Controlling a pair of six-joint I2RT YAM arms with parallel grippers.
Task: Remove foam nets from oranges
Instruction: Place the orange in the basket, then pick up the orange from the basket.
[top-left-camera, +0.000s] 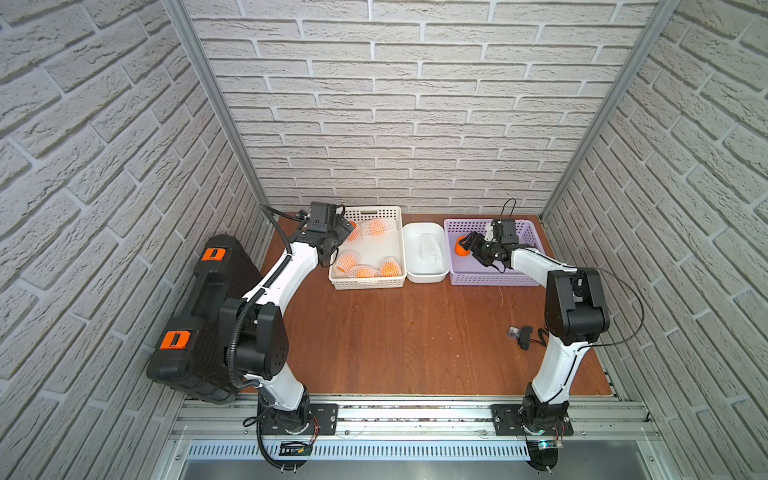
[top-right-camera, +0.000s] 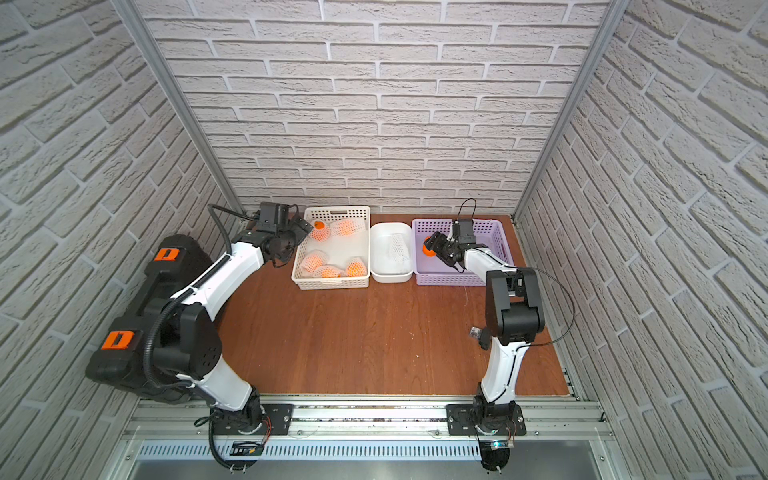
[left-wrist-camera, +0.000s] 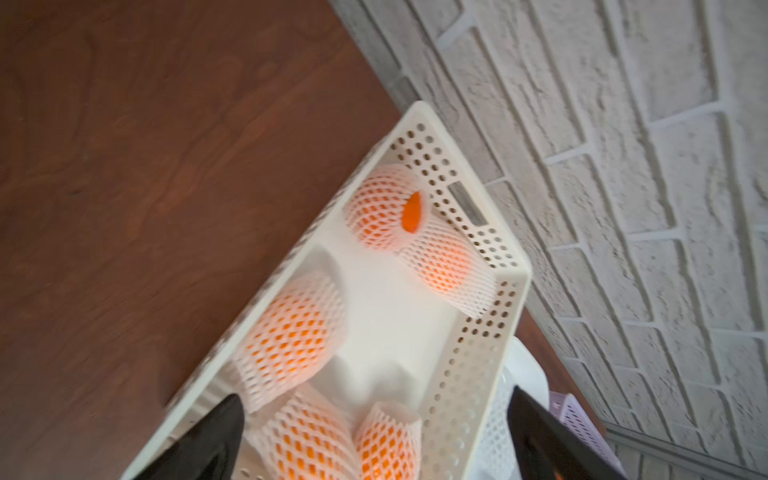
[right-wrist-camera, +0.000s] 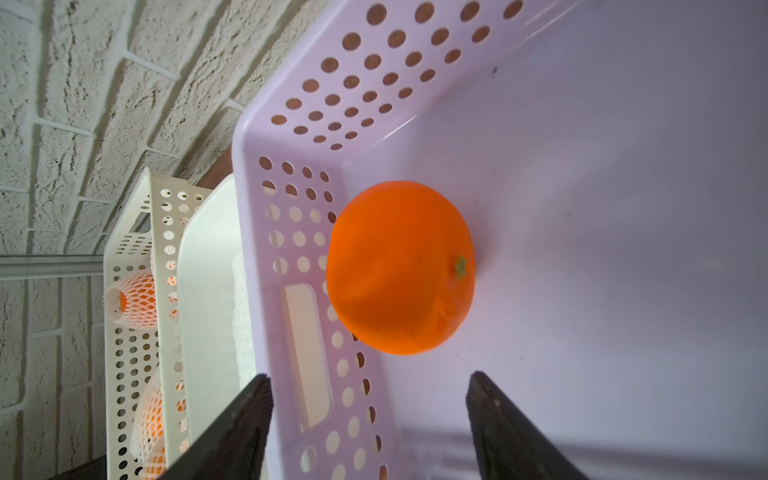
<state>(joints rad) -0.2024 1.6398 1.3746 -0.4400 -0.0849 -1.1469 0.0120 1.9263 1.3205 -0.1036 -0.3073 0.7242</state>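
Right wrist view: your right gripper is spread, holding nothing. A bare orange lies just ahead of it in the purple basket, near the wall. Your left gripper is spread wide too, empty, over the white basket with five oranges wrapped in nets. Between the baskets, a tub holds one empty net.

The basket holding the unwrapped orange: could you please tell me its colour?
Pale lilac, with round holes in its walls; the right wrist view shows the basket best.
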